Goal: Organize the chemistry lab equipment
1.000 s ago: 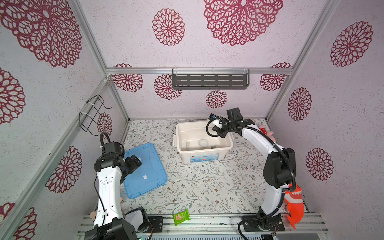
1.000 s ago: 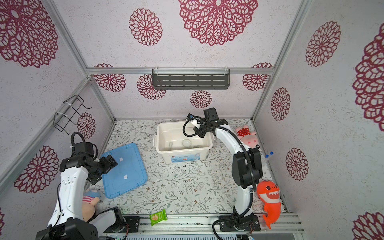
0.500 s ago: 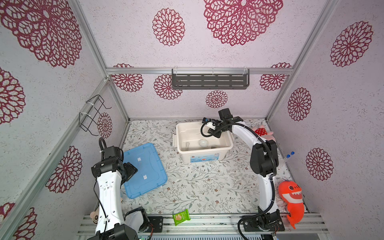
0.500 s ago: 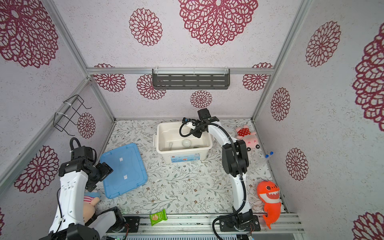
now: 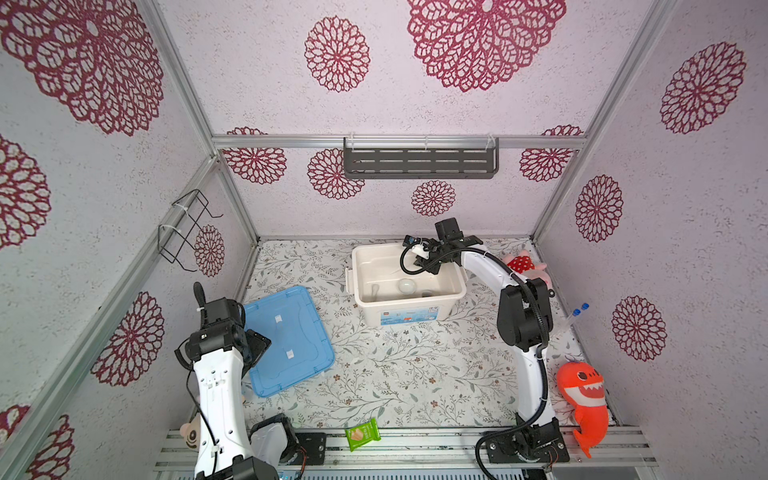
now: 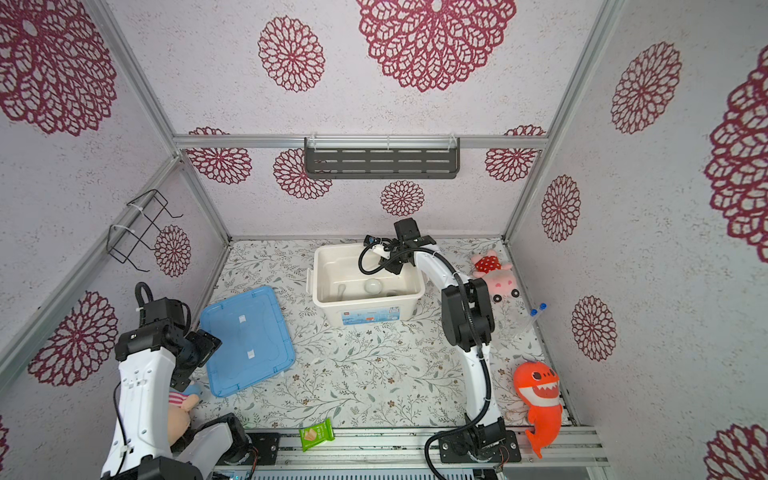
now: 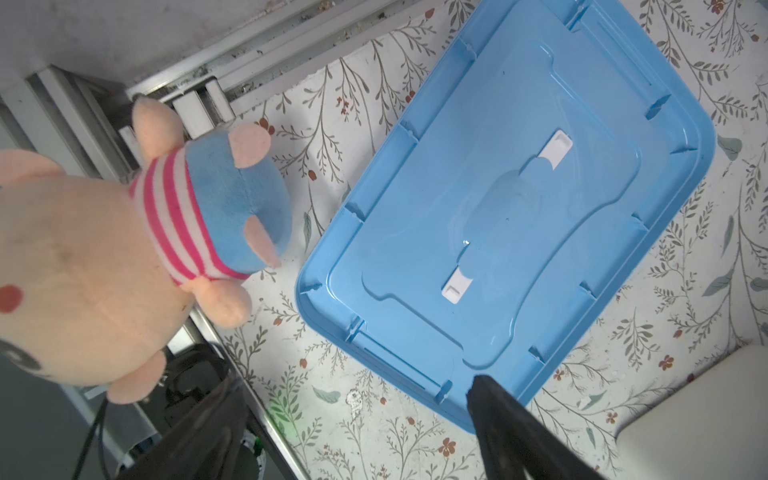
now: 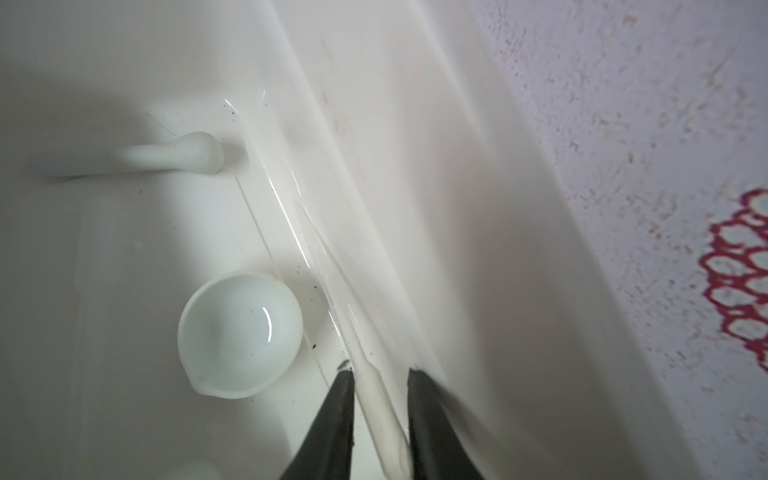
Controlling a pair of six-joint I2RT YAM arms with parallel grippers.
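Observation:
My right gripper (image 8: 380,372) reaches down into the white bin (image 5: 357,266) (image 6: 320,270) near its back wall. Its jaws stand open, with a thin clear glass tube (image 8: 384,415) lying loose between them. Further clear tubes (image 8: 270,178) lie along the bin floor. A round white dish (image 8: 241,324) (image 5: 406,285) (image 6: 372,285) and a white pestle-like piece (image 8: 178,156) rest in the bin too. Two blue-capped tubes (image 5: 575,318) (image 6: 534,318) lean at the right wall. My left gripper (image 7: 353,399) (image 5: 257,345) hangs open and empty at a corner of the blue lid (image 7: 498,208).
The blue lid (image 5: 286,340) lies upside down on the floor at the left. A striped plush pig (image 7: 83,270) sits beside my left arm. A pink plush (image 5: 523,266) and an orange shark (image 5: 582,390) lie on the right. A green packet (image 5: 363,434) rests on the front rail.
The right gripper has moved down into the bin and its jaws have parted around the glass tube. The left gripper has drawn back a little toward the front left.

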